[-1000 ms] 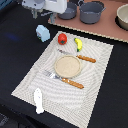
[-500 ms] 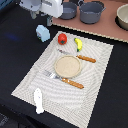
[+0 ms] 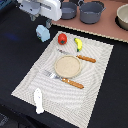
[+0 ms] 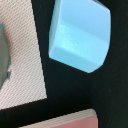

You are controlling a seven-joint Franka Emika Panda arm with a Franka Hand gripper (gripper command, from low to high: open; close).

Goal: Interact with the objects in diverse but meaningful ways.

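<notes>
Jaws hidden above carton (image 3: 43, 33); tomato (image 3: 62, 38), banana (image 3: 78, 44) nearby

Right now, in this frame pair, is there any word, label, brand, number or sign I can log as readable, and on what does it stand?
None can be read.
Carton: its pale blue faces show no print in the wrist view; in the exterior view it is too small to tell.
Pots, placemat, plate: no markings visible.
</notes>
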